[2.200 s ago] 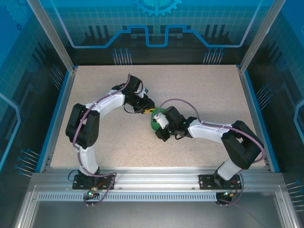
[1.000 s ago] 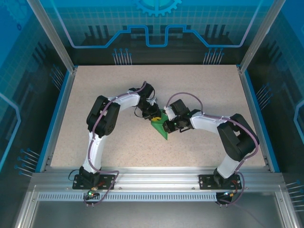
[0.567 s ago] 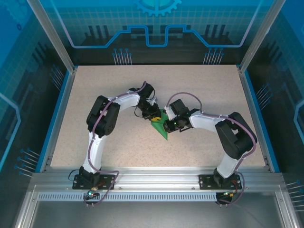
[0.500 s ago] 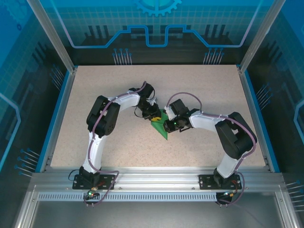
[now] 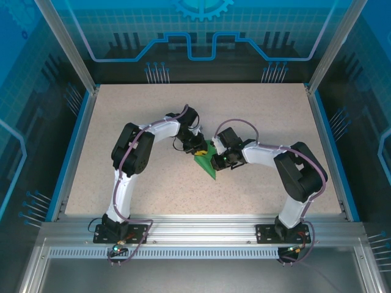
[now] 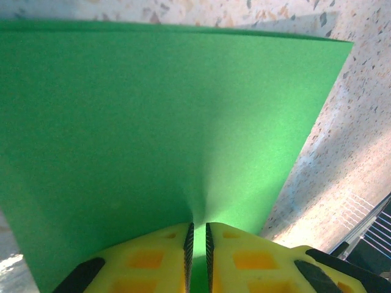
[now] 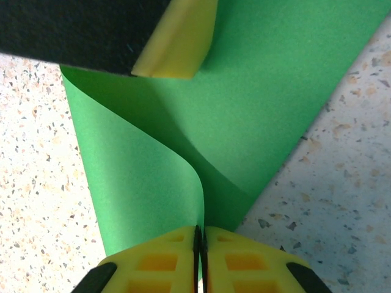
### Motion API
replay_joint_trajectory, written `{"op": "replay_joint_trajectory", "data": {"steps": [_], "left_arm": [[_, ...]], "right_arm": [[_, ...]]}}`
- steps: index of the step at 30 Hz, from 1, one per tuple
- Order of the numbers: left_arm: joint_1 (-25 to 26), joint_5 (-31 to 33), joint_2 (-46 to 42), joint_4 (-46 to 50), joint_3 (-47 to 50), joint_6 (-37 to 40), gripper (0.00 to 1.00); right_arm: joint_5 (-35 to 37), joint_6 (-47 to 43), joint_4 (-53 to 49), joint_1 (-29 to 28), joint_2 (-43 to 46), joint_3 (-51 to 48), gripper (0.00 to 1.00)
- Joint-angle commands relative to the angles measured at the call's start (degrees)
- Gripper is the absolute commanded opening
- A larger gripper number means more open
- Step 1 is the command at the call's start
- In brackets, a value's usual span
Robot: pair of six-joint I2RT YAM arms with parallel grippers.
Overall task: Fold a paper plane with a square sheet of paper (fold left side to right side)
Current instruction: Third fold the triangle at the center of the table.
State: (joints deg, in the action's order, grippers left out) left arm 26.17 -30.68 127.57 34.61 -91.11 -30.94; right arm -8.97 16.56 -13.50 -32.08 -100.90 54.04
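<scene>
While the left gripper (image 6: 197, 235) presses down on the green paper (image 7: 263, 85) and the right gripper pinches it, it curls half over, uncreased; nearly all folding seemingly remains.

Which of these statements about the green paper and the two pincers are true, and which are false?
1. The left pincer and the right pincer are each shut on the green paper sheet. False: only the right one is; the left one presses down on it.
2. The sheet lies flat and unfolded. False: it is bent over in a curl, as the right wrist view shows.
3. The sheet is near the far left corner of the table. False: it is about mid-table.
4. The two pincers touch the sheet close to each other. True.
</scene>
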Motion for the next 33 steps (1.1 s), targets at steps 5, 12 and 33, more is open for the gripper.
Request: {"op": "replay_joint_trajectory", "data": {"steps": [5, 12, 33], "left_arm": [[0.8, 0.99, 2.0, 1.55, 0.76, 0.88, 0.17], [0.16, 1.65, -0.35, 3.75, -1.85, 3.24, 0.24], [0.29, -3.72, -18.04, -8.73, 17.01, 7.08, 0.14]], "right_arm": [[0.88, 0.24, -2.48, 0.98, -1.54, 1.52, 0.12], [1.06, -0.69, -5.44, 0.79, -2.19, 0.77, 0.12], [1.06, -1.97, -7.94, 0.35, -3.46, 0.7, 0.1]]}}
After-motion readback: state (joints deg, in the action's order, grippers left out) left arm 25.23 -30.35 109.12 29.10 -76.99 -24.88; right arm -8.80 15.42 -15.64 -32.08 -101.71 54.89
